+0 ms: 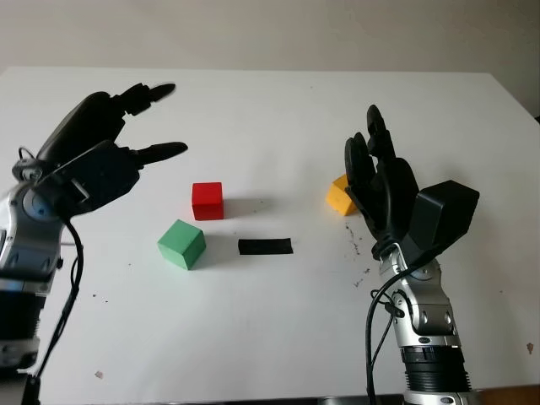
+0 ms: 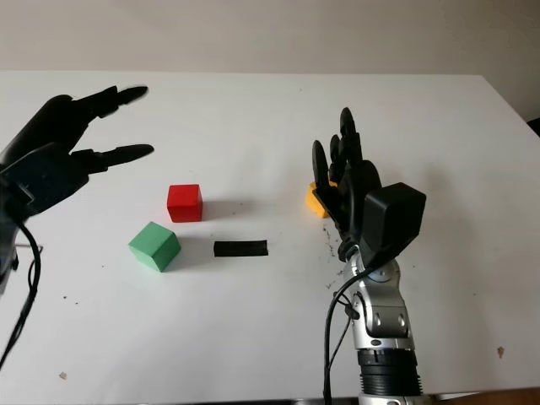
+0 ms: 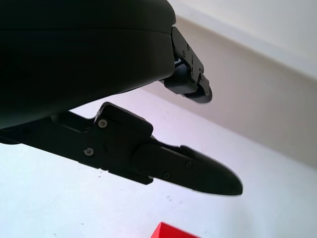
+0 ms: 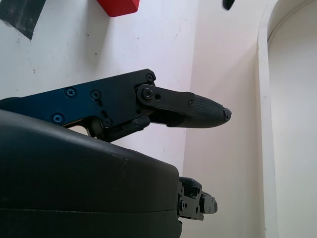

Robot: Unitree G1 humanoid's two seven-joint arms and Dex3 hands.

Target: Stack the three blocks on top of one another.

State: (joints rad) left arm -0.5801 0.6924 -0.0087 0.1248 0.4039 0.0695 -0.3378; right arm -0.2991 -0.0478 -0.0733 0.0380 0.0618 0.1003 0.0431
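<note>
Three blocks lie apart mid-frame on the white counter (image 1: 278,337), none stacked: red block (image 1: 207,201), green block (image 1: 181,244), yellow block (image 1: 339,195). Left robot hand (image 1: 139,122) at upper left and right robot hand (image 1: 375,169) beside the yellow block are held empty, unclenched, poised for a first pick.

A white bench (image 1: 270,101) carries a strip of black tape (image 1: 265,246) lying flat near its middle. Small dark specks (image 1: 363,270) are scattered on the surface toward the right of the tape. A pale wall (image 1: 270,34) runs behind the bench's far edge.
</note>
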